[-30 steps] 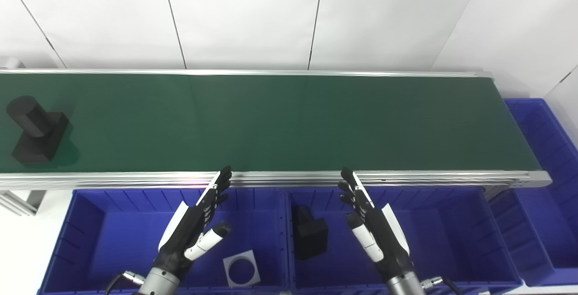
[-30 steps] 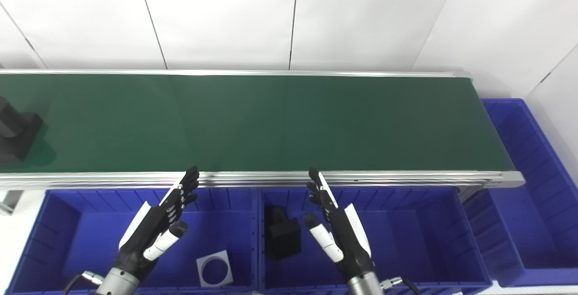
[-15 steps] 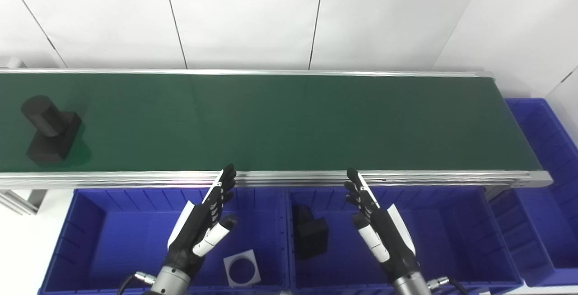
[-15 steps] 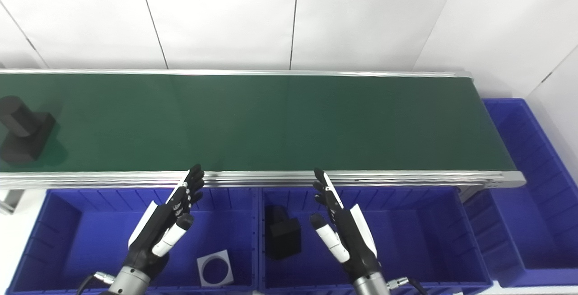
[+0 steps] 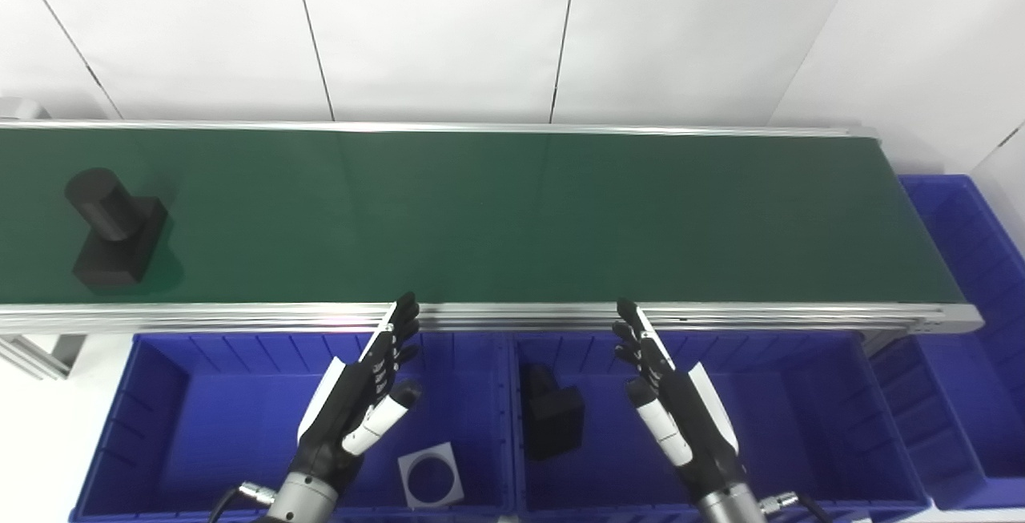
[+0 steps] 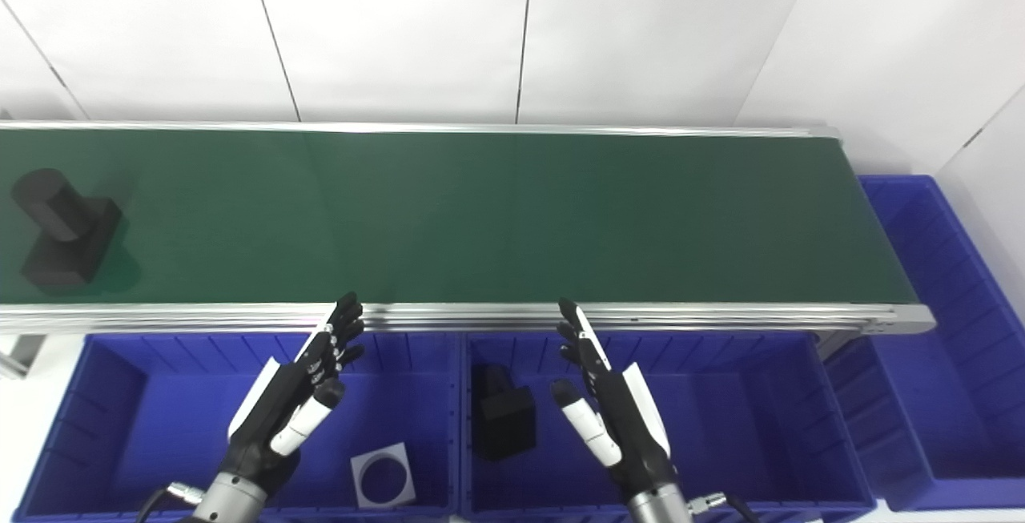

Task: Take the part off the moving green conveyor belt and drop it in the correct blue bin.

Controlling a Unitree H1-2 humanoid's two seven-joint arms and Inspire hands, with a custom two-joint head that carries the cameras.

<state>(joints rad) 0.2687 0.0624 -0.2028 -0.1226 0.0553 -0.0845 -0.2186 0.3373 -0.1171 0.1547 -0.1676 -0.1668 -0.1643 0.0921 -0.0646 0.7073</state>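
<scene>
**Black part riding toward my waiting hands**

At the far left, the black part, a square block with a round cylinder standing out of it, is lying on the long green conveyor belt, and it is sitting further right along the belt than it was a second ago. That is telling me the belt is carrying it my way, though it is still well apart from both hands.

Moving right, my left hand is hovering over the left blue plastic bin, fingers straight and spread, holding nothing, its tips over the belt's near aluminium rail. It is sitting slightly further right than a second ago. A flat grey square plate with a round hole is lying in that bin's near right corner.

Further right, another black block-and-cylinder part is already resting in the middle blue plastic bin. My right hand is hovering over that bin, likewise spread and empty.

I am judging this a waiting phase: the matching part suggests the middle bin is the target, and timing the grab on a moving belt is the risk.
</scene>
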